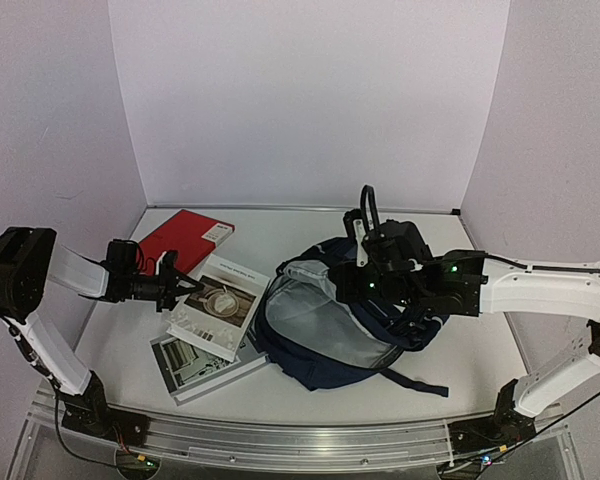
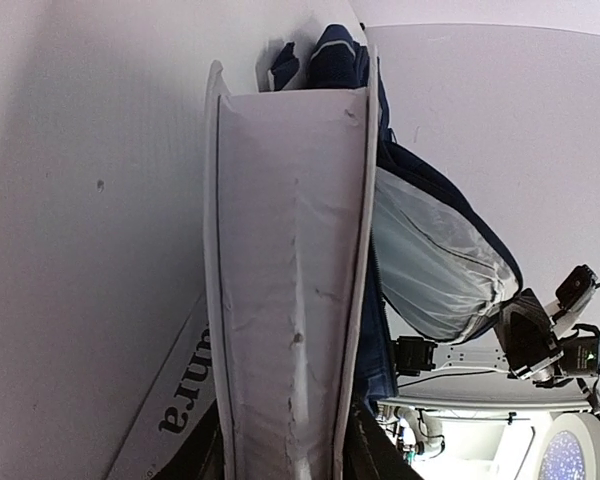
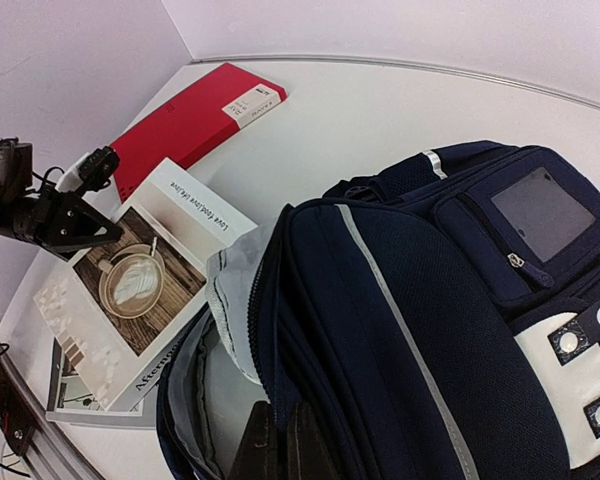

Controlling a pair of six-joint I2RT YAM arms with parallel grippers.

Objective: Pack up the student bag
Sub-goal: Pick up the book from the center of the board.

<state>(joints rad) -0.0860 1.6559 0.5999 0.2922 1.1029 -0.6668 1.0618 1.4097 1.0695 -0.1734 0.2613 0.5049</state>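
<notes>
We judge that packing has barely begun. The student bag [image 1: 325, 325] lies mid-worktop [image 1: 280, 235] with its mouth gaping and only lining showing, and our right claw [image 3: 283, 425] is pressed together on its rim. Our left claw [image 1: 183, 288] pinches the coffee-cover book [image 1: 220, 305] just beside the bag. The red book [image 1: 185, 238] and a grey book [image 1: 195, 365] remain outside.

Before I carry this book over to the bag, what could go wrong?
1. The left pincer holds the white book by one edge, so it may tilt or slip.
2. The right pincer holds just one rim of the student bag; the book's corner could snag the grey lining.
3. The grey book underneath may get dragged.
</notes>
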